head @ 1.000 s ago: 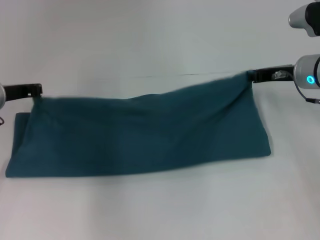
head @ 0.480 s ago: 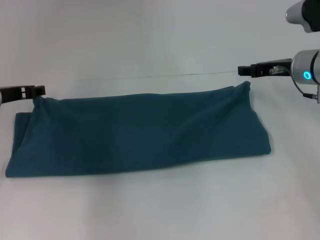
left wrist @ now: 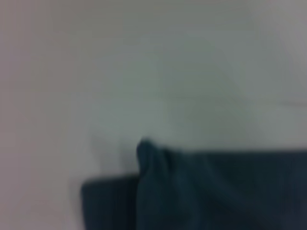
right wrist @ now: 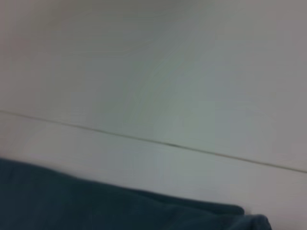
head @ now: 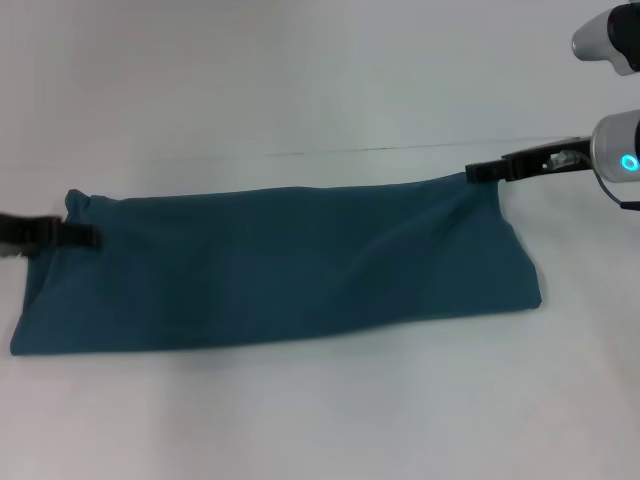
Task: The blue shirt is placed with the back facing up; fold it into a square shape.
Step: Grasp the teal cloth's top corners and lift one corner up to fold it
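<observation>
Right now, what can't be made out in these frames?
- Left gripper: motion-blurred at the blue shirt's end in the head view; whether its jaws are open or shut is unclear.
- Right gripper: seen side-on at the far corner; grip and contact unclear.
- Both wrist views: no jaws visible.
- Shirt's underside: hidden.

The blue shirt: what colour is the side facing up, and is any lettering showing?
The blue shirt is plain dark teal-blue, no lettering visible; clearest in the head view.
</observation>
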Robot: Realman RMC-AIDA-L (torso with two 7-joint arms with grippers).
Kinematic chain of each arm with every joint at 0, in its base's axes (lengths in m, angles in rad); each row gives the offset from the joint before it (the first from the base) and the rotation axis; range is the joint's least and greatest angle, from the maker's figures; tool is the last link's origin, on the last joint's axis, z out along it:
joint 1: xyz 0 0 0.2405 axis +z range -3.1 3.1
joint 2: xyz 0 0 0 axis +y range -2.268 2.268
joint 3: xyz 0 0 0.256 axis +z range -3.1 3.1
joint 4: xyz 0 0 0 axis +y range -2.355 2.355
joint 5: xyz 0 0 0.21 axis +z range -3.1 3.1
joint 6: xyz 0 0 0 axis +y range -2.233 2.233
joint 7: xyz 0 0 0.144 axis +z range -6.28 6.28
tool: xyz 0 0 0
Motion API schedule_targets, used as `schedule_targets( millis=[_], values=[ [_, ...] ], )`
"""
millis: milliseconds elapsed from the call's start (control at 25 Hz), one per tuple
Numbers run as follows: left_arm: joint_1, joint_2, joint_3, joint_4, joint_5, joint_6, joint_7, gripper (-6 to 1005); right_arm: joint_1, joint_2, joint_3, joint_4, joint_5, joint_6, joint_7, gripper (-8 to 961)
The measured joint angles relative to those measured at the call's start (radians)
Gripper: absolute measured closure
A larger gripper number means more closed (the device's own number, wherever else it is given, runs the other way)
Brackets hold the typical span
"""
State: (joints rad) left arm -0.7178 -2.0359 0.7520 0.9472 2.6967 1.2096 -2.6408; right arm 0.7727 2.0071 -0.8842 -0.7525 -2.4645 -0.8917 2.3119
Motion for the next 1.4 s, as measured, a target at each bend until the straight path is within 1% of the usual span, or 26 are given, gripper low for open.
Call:
schedule_targets(
  millis=[40, 160, 280, 400, 480, 760, 1080, 1160, 1200, 1400],
  values=[
    [0.0, 0.0, 0.0, 0.0, 0.0, 0.0, 0.0, 105, 0.0, 0.0, 0.0, 0.0, 0.0, 0.0, 0.0, 106],
    [0.03, -0.008, 0.002, 0.093, 0.024, 0.132, -0.058, 59, -0.019, 0.011, -0.004, -0.062, -0.042, -0.052, 0.009, 34],
    [0.064, -0.02, -0.001, 0.157, 0.024, 0.203, -0.11, 62, -0.022, 0.017, -0.004, -0.082, -0.062, -0.066, 0.01, 31],
    [0.085, -0.027, -0.019, 0.177, 0.017, 0.234, -0.159, 62, -0.023, 0.024, -0.005, -0.1, -0.085, -0.081, 0.009, 30],
    [0.091, -0.03, -0.044, 0.179, 0.018, 0.251, -0.186, 62, -0.023, 0.026, -0.005, -0.103, -0.094, -0.087, 0.006, 31],
    [0.108, -0.019, -0.07, 0.165, 0.046, 0.252, -0.248, 63, -0.023, 0.027, -0.006, -0.117, -0.096, -0.093, -0.006, 30],
    [0.109, -0.031, -0.065, 0.107, 0.096, 0.215, -0.253, 63, -0.02, 0.026, -0.009, -0.118, -0.097, -0.096, -0.014, 30],
    [0.109, -0.031, -0.065, 0.107, 0.096, 0.215, -0.253, 63, -0.02, 0.026, -0.015, -0.119, -0.097, -0.097, -0.014, 30],
    [0.104, -0.033, -0.064, 0.081, 0.097, 0.193, -0.254, 63, -0.02, 0.026, -0.022, -0.119, -0.097, -0.097, -0.014, 30],
    [0.094, -0.032, -0.066, 0.052, 0.091, 0.168, -0.254, 64, -0.021, 0.026, -0.048, -0.119, -0.098, -0.099, -0.007, 31]
  ],
)
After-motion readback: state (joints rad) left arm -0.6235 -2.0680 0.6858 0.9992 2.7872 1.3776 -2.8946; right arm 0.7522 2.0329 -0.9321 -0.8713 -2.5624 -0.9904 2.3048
